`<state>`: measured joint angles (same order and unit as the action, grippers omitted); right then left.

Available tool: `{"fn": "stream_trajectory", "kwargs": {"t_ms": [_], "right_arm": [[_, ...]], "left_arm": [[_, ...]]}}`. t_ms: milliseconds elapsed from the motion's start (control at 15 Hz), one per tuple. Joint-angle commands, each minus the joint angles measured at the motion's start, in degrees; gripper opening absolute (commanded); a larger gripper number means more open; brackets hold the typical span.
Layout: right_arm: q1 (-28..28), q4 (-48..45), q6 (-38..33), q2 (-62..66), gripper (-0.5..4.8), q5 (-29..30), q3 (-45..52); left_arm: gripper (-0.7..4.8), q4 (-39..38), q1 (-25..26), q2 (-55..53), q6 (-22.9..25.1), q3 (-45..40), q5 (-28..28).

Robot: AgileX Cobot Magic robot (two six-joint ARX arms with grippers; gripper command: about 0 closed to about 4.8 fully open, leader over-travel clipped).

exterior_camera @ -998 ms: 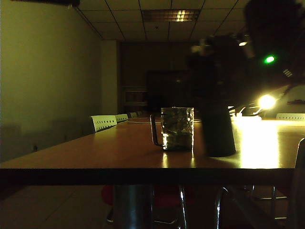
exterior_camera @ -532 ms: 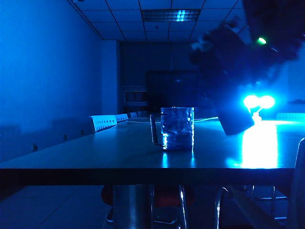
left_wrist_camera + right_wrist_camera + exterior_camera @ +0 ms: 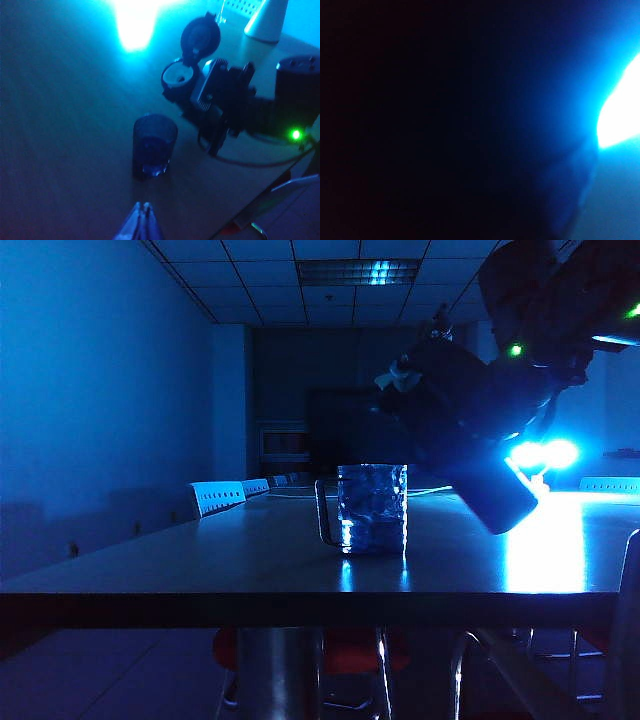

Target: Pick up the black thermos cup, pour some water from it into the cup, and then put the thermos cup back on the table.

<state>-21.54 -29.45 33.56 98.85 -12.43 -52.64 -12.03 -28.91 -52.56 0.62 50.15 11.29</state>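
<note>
The table [image 3: 200, 560] glows blue. Above it the right gripper [image 3: 220, 107] clamps the black thermos cup [image 3: 480, 455], tilted, lid open – visible only from the left wrist. The cup [image 3: 372, 508] stands beneath. The left gripper [image 3: 142, 212] hangs pinched together. No readable writing.

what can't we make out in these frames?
- Right wrist view: almost all black with glare; nothing identifiable.
- Exterior view: right gripper is a backlit silhouette on the tilted black thermos cup; finger contact unclear.
- Any view: water stream or level in the cup unreadable.
- Left wrist view: left gripper cropped by the frame edge.
</note>
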Motion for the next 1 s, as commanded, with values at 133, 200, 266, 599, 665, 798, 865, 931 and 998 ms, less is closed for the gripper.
{"fn": "stream_trajectory", "kwargs": {"t_ms": [133,200,266,599,665,798,865,931,998], "right_arm": [[0.9,-3.6,12.5,-0.9,1.03,-1.0,-1.0],[0.9,-3.5,15.4,-0.9,1.03,-1.0,-1.0],[0.9,-3.5,18.1,-0.9,1.03,-1.0,-1.0],[1.2,-3.7,20.7,-0.9,1.03,-1.6,-1.0],[1.2,-3.7,20.7,-0.9,1.03,-1.6,-1.0],[1.4,-3.8,20.7,-0.9,1.03,-1.7,-1.0],[1.4,-3.8,20.9,-0.9,1.03,-2.8,-1.0],[1.4,-3.7,22.2,-0.9,1.03,-3.7,-1.0],[1.4,-3.7,23.8,-0.9,1.03,-4.0,-1.0]], "left_arm": [[-0.06,-1.2,0.0,0.1,2.2,0.4,-0.8],[-0.06,-1.2,0.0,0.1,2.2,0.4,-0.8],[-0.06,-1.2,0.0,0.1,2.2,0.4,-0.8],[-0.06,-1.2,0.0,0.1,2.2,0.4,-0.8],[-0.06,-1.2,0.0,0.1,2.2,0.4,-0.8],[-0.06,-1.2,0.0,0.1,2.2,0.4,-0.8],[-0.06,-1.2,0.0,0.1,2.2,0.4,-0.8],[-0.06,-1.2,0.0,0.1,2.2,0.4,-0.8],[-0.06,-1.2,0.0,0.1,2.2,0.4,-0.8]]}}
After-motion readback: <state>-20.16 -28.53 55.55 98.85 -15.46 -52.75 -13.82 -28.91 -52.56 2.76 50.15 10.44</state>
